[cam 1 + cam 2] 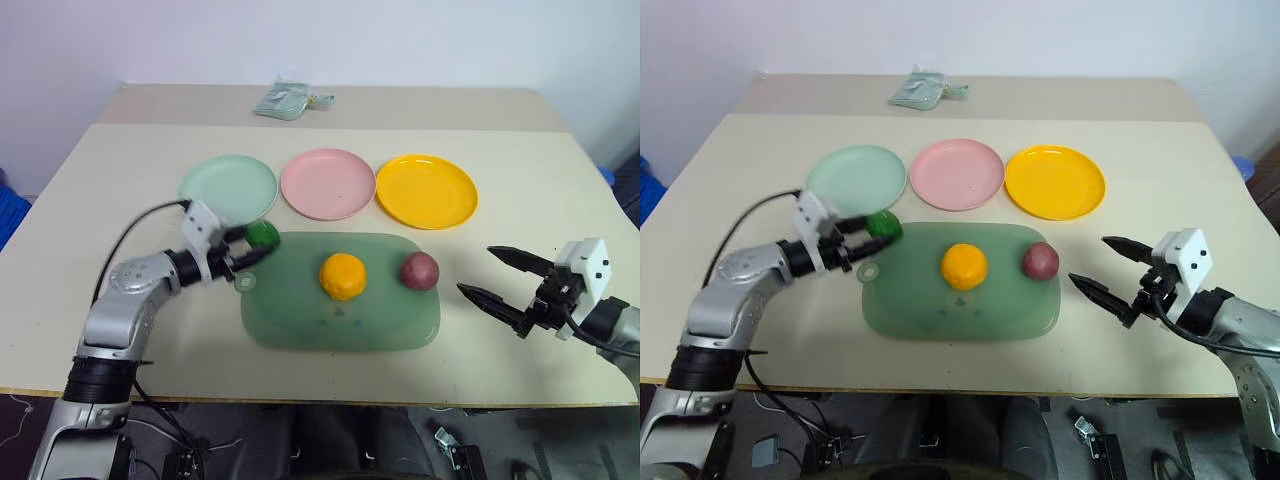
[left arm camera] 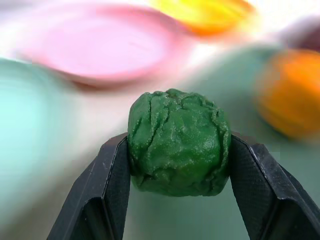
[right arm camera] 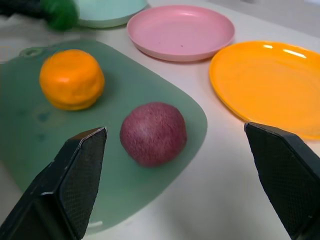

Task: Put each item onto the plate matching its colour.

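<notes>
My left gripper [image 1: 252, 245] is shut on the bumpy dark green lump [image 2: 179, 142], which sits between both fingers over the mat's far left corner, just in front of the mint green plate [image 1: 222, 185]. The pink plate [image 1: 328, 183] and the yellow plate [image 1: 427, 190] lie in a row to its right. The orange ball [image 1: 343, 276] and the maroon ball [image 1: 419, 270] rest on the translucent green mat [image 1: 300, 320]. My right gripper [image 1: 497, 277] stands open off the mat's right edge, pointing toward the maroon ball [image 3: 153, 133] with nothing between its fingers.
A small pale green cloth bundle [image 1: 285, 101] lies at the table's far edge. A black cable [image 1: 135, 228] loops over my left forearm. Bare tabletop lies to the left of the mat and to the right of the yellow plate.
</notes>
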Motion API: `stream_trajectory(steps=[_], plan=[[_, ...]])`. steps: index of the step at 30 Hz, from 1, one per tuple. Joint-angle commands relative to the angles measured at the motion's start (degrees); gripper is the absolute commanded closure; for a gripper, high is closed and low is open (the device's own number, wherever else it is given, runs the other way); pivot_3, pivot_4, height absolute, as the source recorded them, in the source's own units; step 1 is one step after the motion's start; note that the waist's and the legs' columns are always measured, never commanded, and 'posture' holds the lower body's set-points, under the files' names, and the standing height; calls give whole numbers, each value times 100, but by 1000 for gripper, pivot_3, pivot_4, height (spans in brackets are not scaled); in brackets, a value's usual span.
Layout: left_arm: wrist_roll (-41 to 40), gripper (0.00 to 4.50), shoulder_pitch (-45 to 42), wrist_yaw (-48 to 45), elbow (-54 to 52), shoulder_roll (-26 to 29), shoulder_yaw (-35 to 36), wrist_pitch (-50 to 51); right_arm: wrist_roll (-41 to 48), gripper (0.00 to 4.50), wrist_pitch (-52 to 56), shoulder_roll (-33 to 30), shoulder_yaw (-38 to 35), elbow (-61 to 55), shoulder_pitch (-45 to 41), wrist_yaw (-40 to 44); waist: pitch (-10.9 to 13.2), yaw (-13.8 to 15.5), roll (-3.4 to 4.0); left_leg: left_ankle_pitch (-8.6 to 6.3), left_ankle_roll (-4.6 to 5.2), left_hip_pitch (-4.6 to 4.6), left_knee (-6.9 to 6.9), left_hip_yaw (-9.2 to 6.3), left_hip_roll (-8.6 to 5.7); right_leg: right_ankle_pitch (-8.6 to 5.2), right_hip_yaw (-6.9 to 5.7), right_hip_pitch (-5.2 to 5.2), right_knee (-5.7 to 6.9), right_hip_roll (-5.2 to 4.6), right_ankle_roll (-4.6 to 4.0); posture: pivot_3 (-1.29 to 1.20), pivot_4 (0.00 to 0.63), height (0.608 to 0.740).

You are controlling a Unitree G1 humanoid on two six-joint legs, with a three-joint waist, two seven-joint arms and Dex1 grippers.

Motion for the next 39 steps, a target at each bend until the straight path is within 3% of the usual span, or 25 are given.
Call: stream_trajectory(steps=[1, 8, 9, 12, 18, 24, 28, 33, 39], plan=[[445, 2270, -781, 1467, 814, -193, 475, 301, 107, 0, 22, -4, 69, -189, -194, -36, 0, 3, -4, 0, 0, 0, 1, 0, -1, 0, -5, 0, 1, 2, 1, 0, 150, 740], [878, 2270, -1571, 1358, 2488, -382, 93, -169, 196, 0, 276, -4, 254, -212, -519, -175, 3, -33, -11, -1, 4, -4, 1, 9, -6, -1, -8, -1, 2, 6, 5, 0, 150, 740], [882, 1225, -1660, 1296, 2704, -400, 79, -251, 225, 0, 318, -7, 266, -223, -552, -182, 6, -36, -16, -1, 3, -4, 1, 9, -6, -1, -9, -2, 2, 6, 5, 0, 150, 740], [825, 35, -1859, 1101, 3107, -452, 121, -596, 249, 0, 319, -22, 329, -290, -595, -134, 9, -32, -21, 0, 2, -4, 3, 9, -4, -1, -10, -3, 1, 8, 6, 0, 150, 740], [728, 35, -1683, 825, 2672, -233, 280, -956, 600, 0, 921, 153, 1021, -794, -1162, -501, 11, -67, -25, 1, 0, -5, 6, 9, 1, -1, -9, -7, 1, 8, 6, 0, 150, 740], [637, 35, -948, 979, 1658, 101, 636, -852, -179, 0, 1020, 637, 2457, -1092, -1864, -1082, 10, -89, -25, 5, -9, -10, -2, 10, 3, -1, -6, -22, 5, 6, 5, 0, 150, 740], [153, 35, 79, 145, 188, 360, 767, -922, -1023, 0, 990, 928, 3471, -697, -2413, -1325, 6, -51, -33, 4, -8, -13, 7, 10, 1, -1, -6, -23, 7, 0, 5, 0, 150, 740], [-661, 35, 1724, -1456, -1935, 1019, 253, -396, -1280, 0, 1222, 1054, 3853, -433, -2733, -1276, 4, -89, -35, 1, -6, -17, 10, 4, -1, -1, -6, -22, 2, -3, 3, 0, 150, 740], [-890, 35, 2285, -1710, -2620, 1211, 8, 38, -1531, 0, 1443, 1130, 4035, -172, -2906, -1300, 4, -68, -33, 4, -12, -15, 8, -3, 7, -2, -2, -23, 6, -4, -1, 0, 150, 740]])
